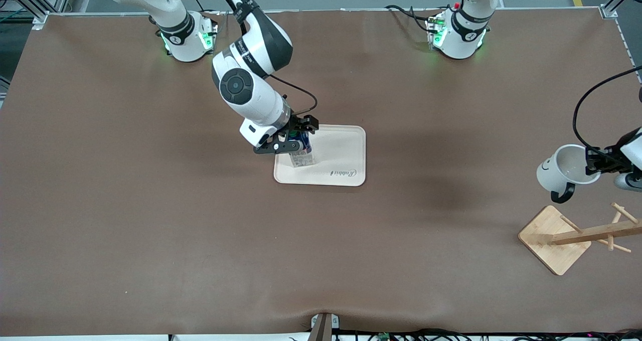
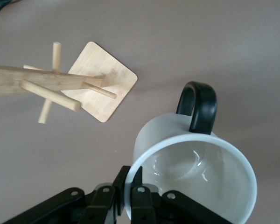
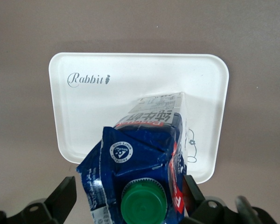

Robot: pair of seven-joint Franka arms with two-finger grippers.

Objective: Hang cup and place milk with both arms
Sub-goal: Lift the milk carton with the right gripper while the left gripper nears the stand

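The milk (image 1: 302,153) is a dark blue and white carton with a green cap (image 3: 143,203). It stands upright on the white tray (image 1: 341,155), at the corner toward the right arm's end. My right gripper (image 1: 293,141) is open around the milk (image 3: 144,140) near its top, one finger on each side. My left gripper (image 1: 593,163) is shut on the rim of the white cup (image 1: 554,176). It holds the cup upright in the air, with the black handle (image 2: 198,105) sticking out sideways, just beside the wooden rack (image 1: 592,233). In the left wrist view, my fingers (image 2: 141,179) pinch the rim.
The rack (image 2: 60,81) has a square wooden base (image 1: 551,240) and several pegs, and stands near the table edge at the left arm's end. The tray (image 3: 84,112) is marked "Rabbit". A brown mat covers the table (image 1: 150,205).
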